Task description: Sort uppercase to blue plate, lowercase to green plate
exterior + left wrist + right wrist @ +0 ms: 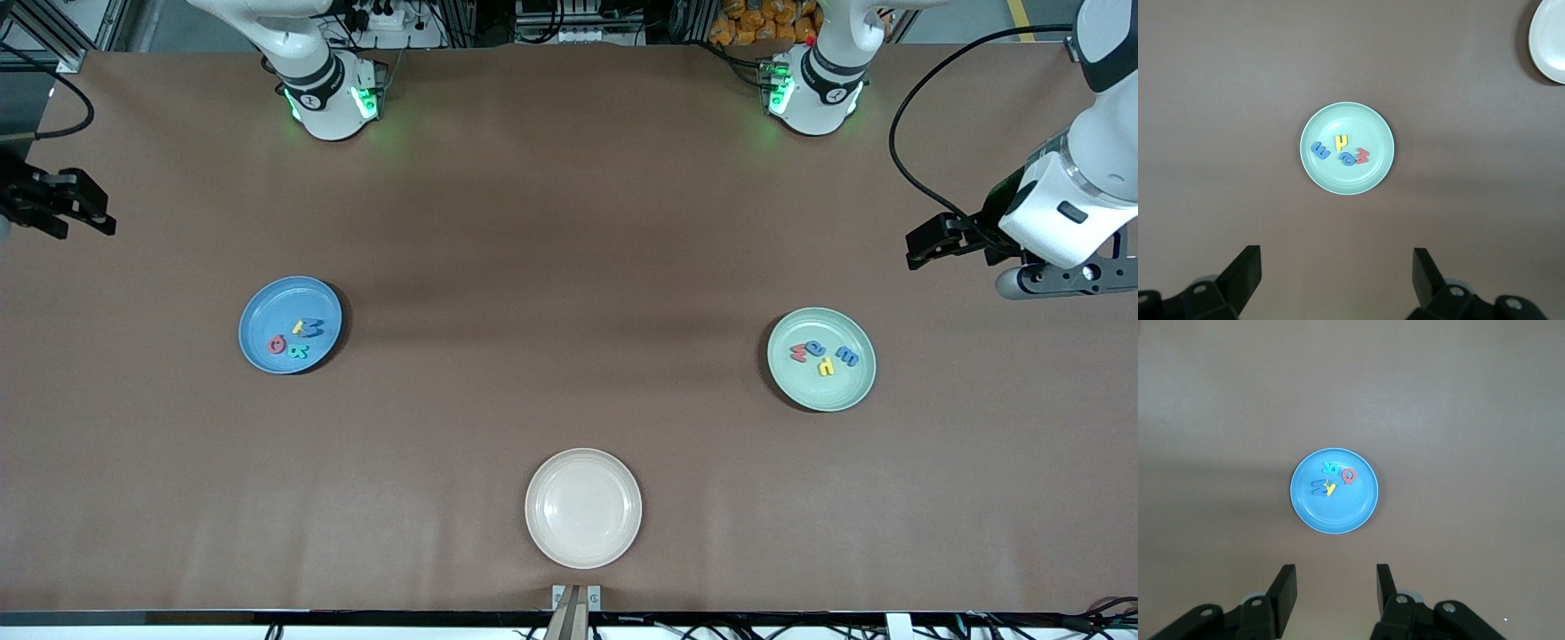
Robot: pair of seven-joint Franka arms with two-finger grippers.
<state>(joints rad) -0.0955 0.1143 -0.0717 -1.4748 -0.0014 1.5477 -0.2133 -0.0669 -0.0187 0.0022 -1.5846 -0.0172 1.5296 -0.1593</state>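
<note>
The sorting looks finished: the four uppercase (294, 338) letters lie in the blue plate (258, 318) toward the right arm's end of the tabletop, the four lowercase (825, 356) in the green plate (855, 384) toward the left arm's end; the cream plate (582, 508) is bare, so I judge no further pick is called for. Both arms wait high at their own ends; the left gripper (1337, 275) hangs with jaws released wide, the right gripper (1336, 590) with jaws parted more narrowly; neither holds or touches anything.

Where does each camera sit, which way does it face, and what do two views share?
Front view: high across the table, facing both bases; left gripper and right gripper hang at the table's ends.
Left wrist view: looks down on the green plate, open fingers showing.
Right wrist view: looks down on the blue plate, open fingers showing.
Front and left wrist views share the cream plate.
</note>
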